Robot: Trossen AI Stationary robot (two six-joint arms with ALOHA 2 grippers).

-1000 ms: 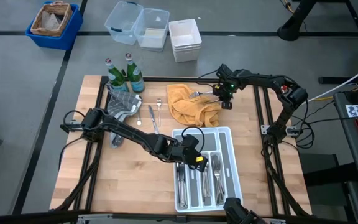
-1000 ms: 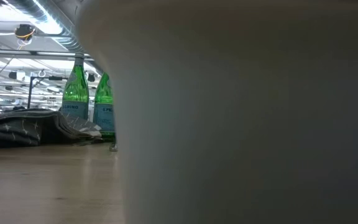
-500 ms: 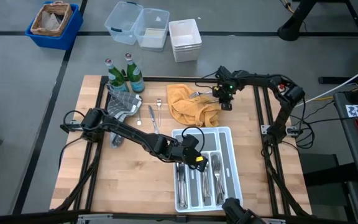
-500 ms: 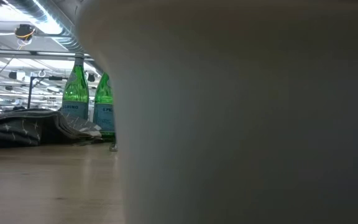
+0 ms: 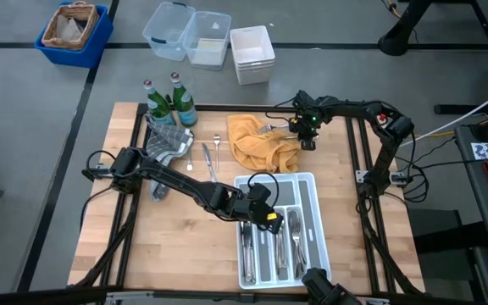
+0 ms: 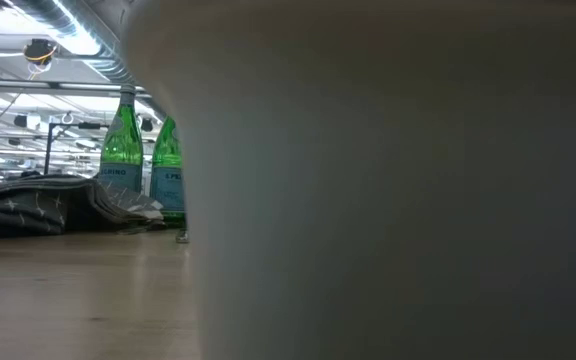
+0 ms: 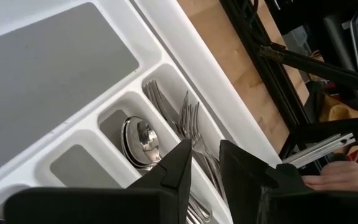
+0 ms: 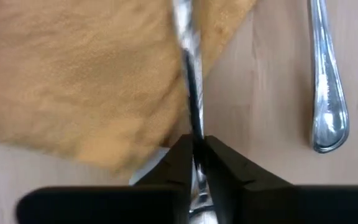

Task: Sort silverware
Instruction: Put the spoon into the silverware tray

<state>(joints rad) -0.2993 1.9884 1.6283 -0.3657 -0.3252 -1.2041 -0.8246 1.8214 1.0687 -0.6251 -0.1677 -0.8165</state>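
My right gripper (image 5: pixel 305 129) stands at the right edge of the yellow cloth (image 5: pixel 257 140) at the table's far side, shut on a slim piece of silverware (image 8: pixel 191 74) that runs across the cloth. A second piece (image 8: pixel 328 118) lies on the wood beside it. My left gripper (image 5: pixel 265 219) hangs open over the white tray (image 5: pixel 312 182). Below its fingers, forks (image 7: pixel 188 115) and spoons (image 7: pixel 138 140) lie in the tray's compartments. More silverware (image 5: pixel 210 157) lies on the wood left of the cloth. My right gripper pinches the slim metal piece between its two fingers partway along its shaft (image 8: pixel 196 134). The fingers (image 8: pixel 182 155) come from above, pointing steeply down. The piece runs on from them over the yellow cloth's edge (image 8: pixel 166 124); whether it is lifted off the cloth I cannot tell.
Two green bottles (image 5: pixel 172 102) and a grey cloth (image 5: pixel 168 144) stand at the far left of the table. The tray's white wall (image 6: pixel 398 200) blocks most of the low view. Plastic bins (image 5: pixel 189 34) sit beyond the far edge. A person's hand (image 7: pixel 334 180) shows past the tray.
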